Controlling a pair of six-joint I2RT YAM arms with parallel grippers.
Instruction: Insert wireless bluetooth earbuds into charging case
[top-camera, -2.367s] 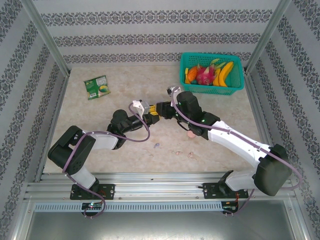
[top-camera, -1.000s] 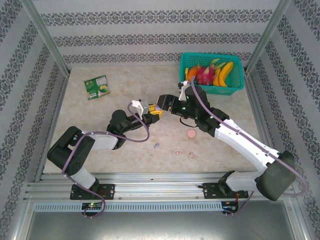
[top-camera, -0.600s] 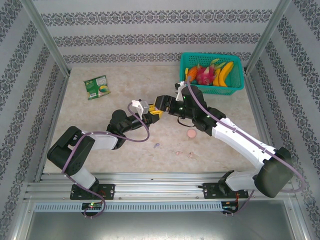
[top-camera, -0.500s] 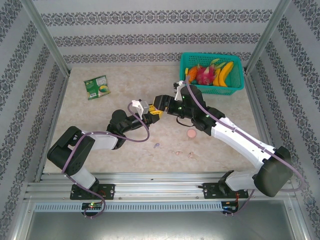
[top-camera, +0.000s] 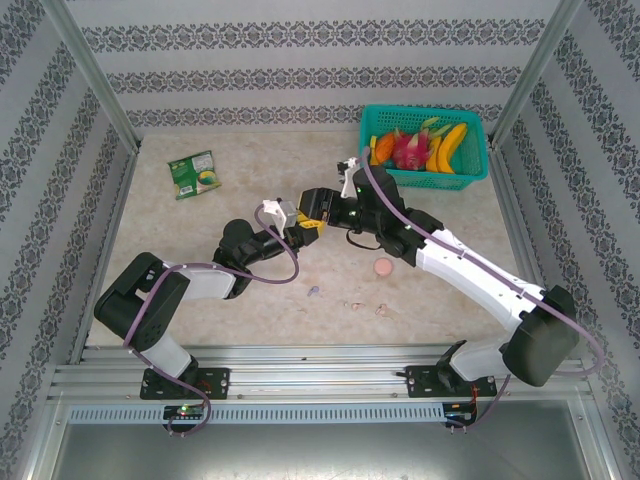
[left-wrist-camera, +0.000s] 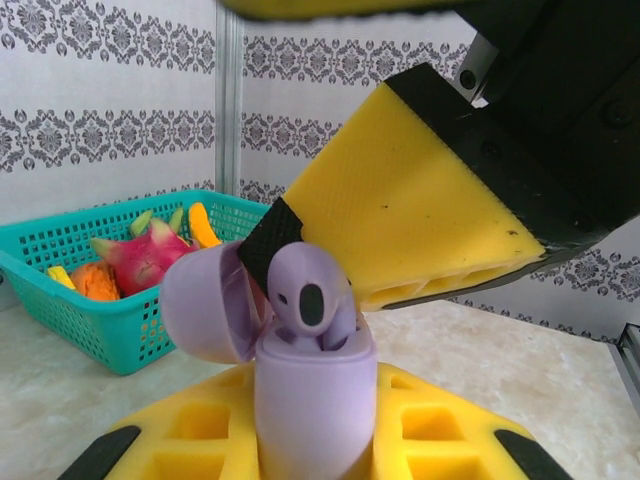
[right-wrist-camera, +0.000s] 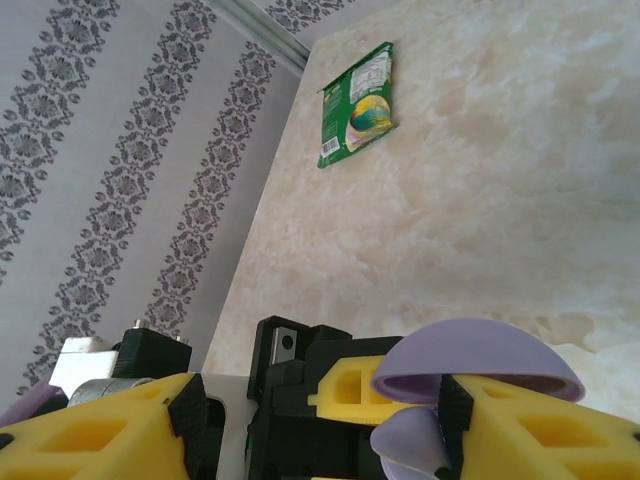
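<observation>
case (left-wrist-camera: 315, 400) is sitting upright, lid open, pinched between the jaws of the left gripper (top-camera: 301, 231). lilac earbud (left-wrist-camera: 305, 300) is standing half-seated in it. right gripper (top-camera: 316, 206), jaws spread, is touching it with one fingertip (left-wrist-camera: 268, 240); pressing straight down, gently, is looking wisest.

A glossy lilac plastic charging case (left-wrist-camera: 315, 400) stands upright, clamped in the left end effector (left-wrist-camera: 318, 455), with its domed lid (left-wrist-camera: 205, 305) swung open toward 12 o'clock. A lilac earbud (left-wrist-camera: 305, 300) with a dark oval spot pokes above the rim. On the desk (top-camera: 180, 230), a tiny lilac bit (top-camera: 313, 291) lies at the case's 6 o'clock and pale pink bits (top-camera: 355, 303) at 5 o'clock.
</observation>
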